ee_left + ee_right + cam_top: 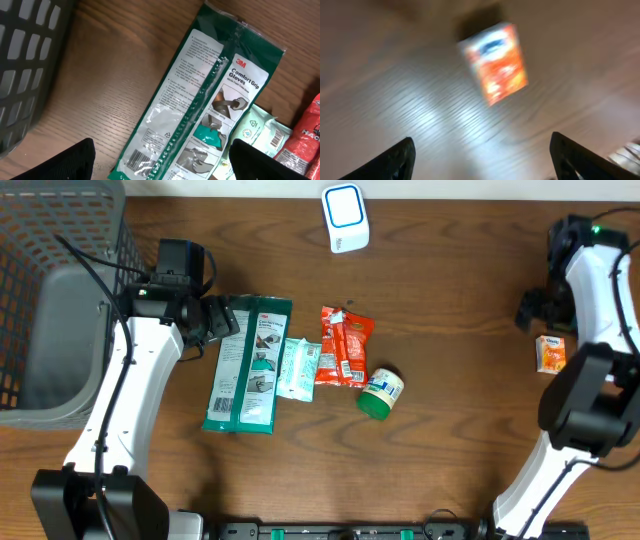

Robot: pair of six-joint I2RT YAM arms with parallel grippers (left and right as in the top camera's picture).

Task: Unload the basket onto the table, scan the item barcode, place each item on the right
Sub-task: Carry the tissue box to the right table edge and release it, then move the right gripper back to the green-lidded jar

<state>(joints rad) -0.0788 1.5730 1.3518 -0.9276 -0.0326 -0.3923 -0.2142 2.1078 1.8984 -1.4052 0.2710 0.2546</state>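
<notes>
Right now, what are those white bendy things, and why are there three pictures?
They are two robot arms, each ending in a claw. One picture looks down from above the table. The other two come from little cameras on the arms' wrists.

On the table lie a green glove pack, a pale packet, a red packet, a small jar and an orange box. The white scanner stands at the far edge, and a grey basket sits on one side.

The left claw hangs open over the glove pack. The right claw is open above the orange box; that picture is blurry. Neither holds anything.
</notes>
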